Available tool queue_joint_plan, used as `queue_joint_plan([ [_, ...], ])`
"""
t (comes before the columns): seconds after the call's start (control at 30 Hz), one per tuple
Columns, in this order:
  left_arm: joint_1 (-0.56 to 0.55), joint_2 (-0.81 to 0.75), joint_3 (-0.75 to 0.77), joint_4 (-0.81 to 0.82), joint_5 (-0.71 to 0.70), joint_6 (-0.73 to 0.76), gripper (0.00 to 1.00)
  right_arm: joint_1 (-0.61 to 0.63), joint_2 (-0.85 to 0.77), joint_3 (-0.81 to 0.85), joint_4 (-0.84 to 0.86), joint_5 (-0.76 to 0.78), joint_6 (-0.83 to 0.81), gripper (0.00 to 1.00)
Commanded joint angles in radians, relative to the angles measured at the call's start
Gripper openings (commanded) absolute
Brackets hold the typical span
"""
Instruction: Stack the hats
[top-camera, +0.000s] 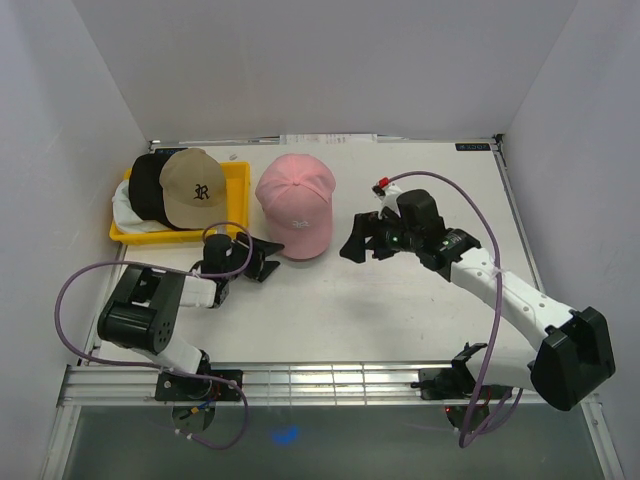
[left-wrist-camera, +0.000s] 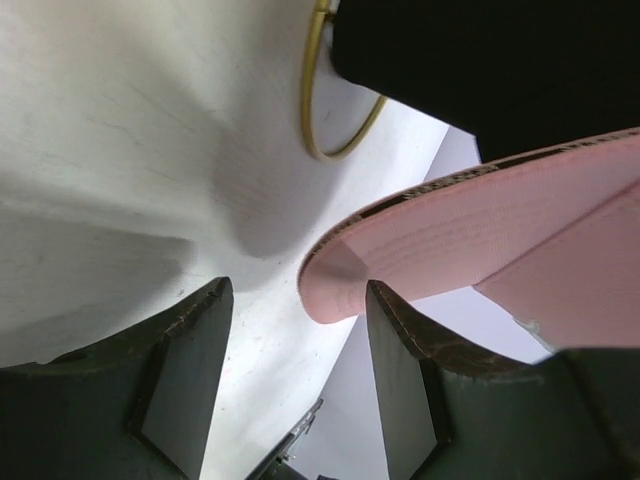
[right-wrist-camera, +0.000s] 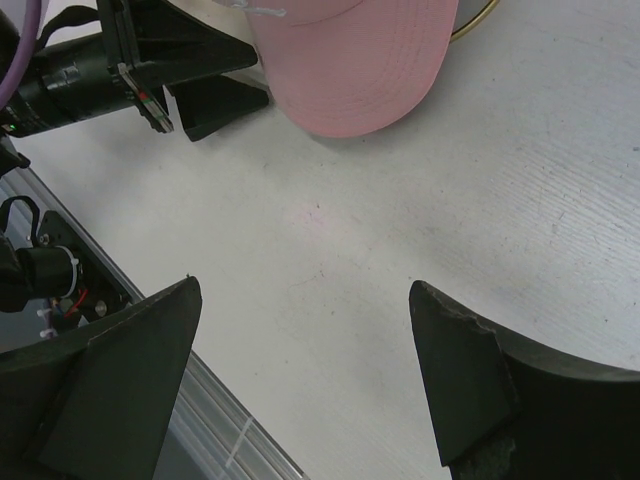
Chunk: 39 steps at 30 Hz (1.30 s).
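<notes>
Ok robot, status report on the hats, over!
Left gripper open at brim of pink cap. Right gripper open, empty. Tan cap on black cap in yellow tray. Nothing in the way.

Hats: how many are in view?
4. Pink hat mid-table; tan hat on the black hat in the tray; white hat mostly hidden under them. Others may be hidden.

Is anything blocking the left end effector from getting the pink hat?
No, nothing visible is in the way. The pink cap has its brim tip right at the open left end effector, and the yellow tray with the other hats is beside them.
</notes>
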Motion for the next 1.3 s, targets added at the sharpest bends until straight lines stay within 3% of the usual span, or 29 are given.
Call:
queue_joint_plan([
  [0.0,0.011,-0.072,0.048,-0.073,0.005,0.062,0.66,-0.003,0.030,0.062,0.002,-0.023,-0.029,0.90],
  [0.3,0.029,-0.199,0.251,-0.520,-0.033,0.236,0.65,-0.002,0.128,0.197,-0.018,-0.049,-0.046,0.90],
  [0.4,0.037,-0.249,0.306,-0.624,-0.075,0.310,0.64,-0.003,0.160,0.227,-0.018,-0.061,-0.052,0.90],
  [0.5,0.058,-0.311,0.403,-0.835,-0.156,0.401,0.63,-0.003,0.178,0.253,-0.019,-0.066,-0.069,0.90],
  [0.7,0.212,-0.293,0.705,-1.119,-0.326,0.609,0.65,-0.011,0.174,0.291,-0.065,-0.078,-0.115,0.90],
  [0.87,0.385,-0.172,0.870,-1.182,-0.340,0.698,0.64,-0.014,0.136,0.276,-0.076,-0.102,-0.115,0.89],
  [0.97,0.466,-0.104,0.895,-1.176,-0.321,0.729,0.65,-0.014,0.110,0.270,-0.082,-0.107,-0.113,0.90],
  [1.1,0.514,-0.044,0.891,-1.080,-0.256,0.767,0.75,-0.018,0.091,0.271,-0.093,-0.113,-0.113,0.90],
  [1.27,0.520,0.049,0.992,-1.076,-0.296,0.865,0.80,-0.020,0.083,0.259,-0.091,-0.116,-0.118,0.89],
])
